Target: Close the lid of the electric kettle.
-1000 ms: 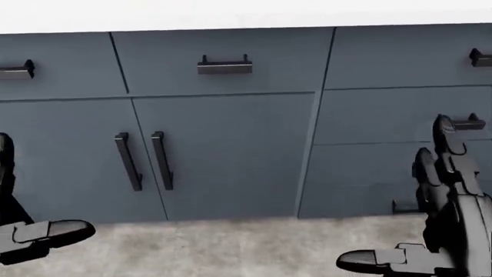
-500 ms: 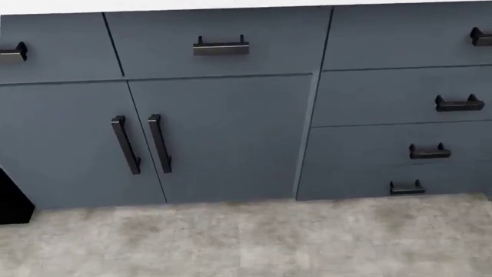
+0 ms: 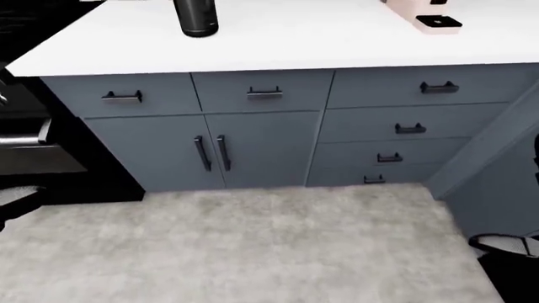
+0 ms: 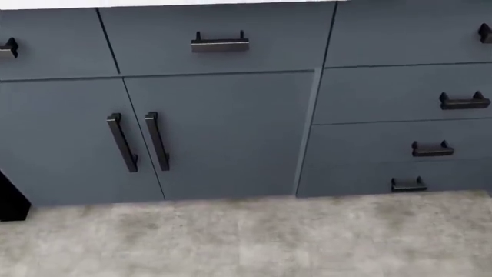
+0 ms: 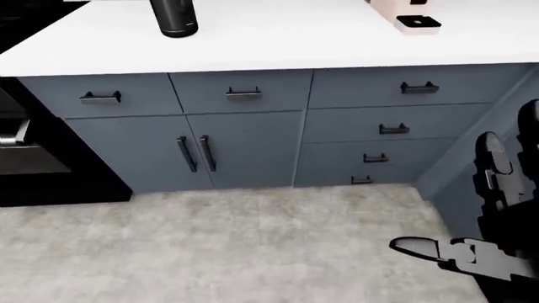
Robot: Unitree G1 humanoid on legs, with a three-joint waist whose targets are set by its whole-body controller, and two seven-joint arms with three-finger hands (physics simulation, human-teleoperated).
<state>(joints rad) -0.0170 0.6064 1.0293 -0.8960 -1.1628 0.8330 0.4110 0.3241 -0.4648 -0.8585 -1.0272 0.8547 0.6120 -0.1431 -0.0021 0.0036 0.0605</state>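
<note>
One dark kettle [image 3: 195, 17] stands on the white counter [image 3: 295, 38] at top left of the eye views, lid out of view. Our right hand [image 5: 472, 252] hangs low with fingers spread, left hand partly seen. We should step closer and raise the hand before pressing

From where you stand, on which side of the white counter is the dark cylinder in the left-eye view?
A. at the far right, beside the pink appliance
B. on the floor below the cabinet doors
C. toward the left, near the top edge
C: the dark cylinder stands on the white counter left of centre at the top, far from the pink appliance.
</note>
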